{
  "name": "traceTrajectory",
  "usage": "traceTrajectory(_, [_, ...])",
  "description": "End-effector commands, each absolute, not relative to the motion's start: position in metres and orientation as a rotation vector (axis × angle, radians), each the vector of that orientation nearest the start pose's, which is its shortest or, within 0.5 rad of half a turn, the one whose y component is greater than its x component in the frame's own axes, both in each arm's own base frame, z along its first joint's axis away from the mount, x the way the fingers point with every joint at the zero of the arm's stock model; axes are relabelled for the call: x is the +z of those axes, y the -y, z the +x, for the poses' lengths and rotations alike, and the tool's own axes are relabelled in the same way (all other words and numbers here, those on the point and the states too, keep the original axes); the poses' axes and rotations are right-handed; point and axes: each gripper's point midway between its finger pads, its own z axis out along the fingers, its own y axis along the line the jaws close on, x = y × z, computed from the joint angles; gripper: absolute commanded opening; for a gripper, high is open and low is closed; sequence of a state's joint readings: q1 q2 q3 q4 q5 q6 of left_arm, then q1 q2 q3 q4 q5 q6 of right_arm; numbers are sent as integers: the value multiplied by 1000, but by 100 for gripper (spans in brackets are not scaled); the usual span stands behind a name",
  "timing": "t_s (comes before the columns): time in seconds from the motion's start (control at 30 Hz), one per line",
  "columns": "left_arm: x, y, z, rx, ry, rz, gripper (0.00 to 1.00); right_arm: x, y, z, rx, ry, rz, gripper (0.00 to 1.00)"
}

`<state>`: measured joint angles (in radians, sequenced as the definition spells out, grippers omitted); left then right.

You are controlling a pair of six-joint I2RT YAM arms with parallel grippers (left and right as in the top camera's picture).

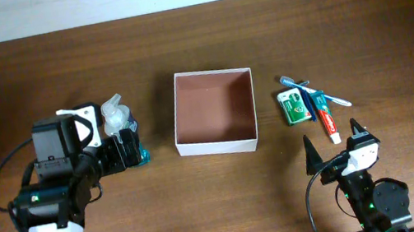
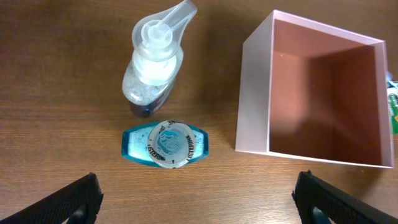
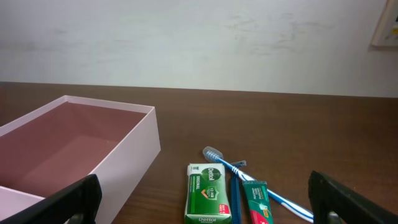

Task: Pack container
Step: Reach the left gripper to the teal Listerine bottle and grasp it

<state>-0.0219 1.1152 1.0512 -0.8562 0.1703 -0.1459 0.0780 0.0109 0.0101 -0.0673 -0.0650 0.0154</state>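
The container (image 1: 218, 142) sits at the centre of the overhead view on the brown surface (image 1: 358, 17), open-topped, its white walls upright and its pinkish-brown inside bare

The left end effector (image 2: 196, 186), at the lower left of the overhead view, has its 2 fingers spread as wide as they go, with nothing held. In the left wrist view the fingertips show in the 2 lower corners, clear of every object. Just above them in that view a teal mouthwash bottle (image 2: 165, 144) shows its round cap to the camera. A clear pump bottle (image 2: 152, 68) stands right behind it, and whether the 2 touch I cannot tell. Both are left of the container, near it but apart

The right end effector (image 1: 333, 146), at the lower right of the overhead view, is also wide open and grips nothing. Right of the container, near but apart from it, lie a green soap packet (image 3: 208, 193), a toothpaste tube (image 3: 258, 202) and a blue toothbrush (image 3: 249, 174). Packet and tube lie side by side, and the toothbrush runs slantwise past the tube's upper end. In the right wrist view the brush head points to the upper left, and the container's near wall fills the lower left
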Motion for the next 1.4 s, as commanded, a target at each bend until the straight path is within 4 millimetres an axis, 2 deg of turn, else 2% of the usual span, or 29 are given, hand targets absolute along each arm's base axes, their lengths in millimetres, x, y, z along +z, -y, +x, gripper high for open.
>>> traceTrajectory(0.0, [203,34,307,-252,-2489,-60,98,158,-29,244,120,-1639,-97,99])
traceTrajectory(0.33, [186,29,318,-215,-2531,-77,89,158,-29,244,120,-1639,-97,99])
traceTrajectory(0.37, [185,29,319,-215,-2533,-78,84,158,-29,244,120,-1639,-97,99])
traceTrajectory(0.67, [184,23,328,-161,-2513,-81,77,158,-29,244,120,-1639,-97,99])
traceTrajectory(0.93, [172,24,330,-162,-2545,-78,76,158,-29,244,120,-1639,-97,99])
traceTrajectory(1.37, [136,27,340,-96,-2646,-60,76,158,-29,244,120,-1640,-97,99])
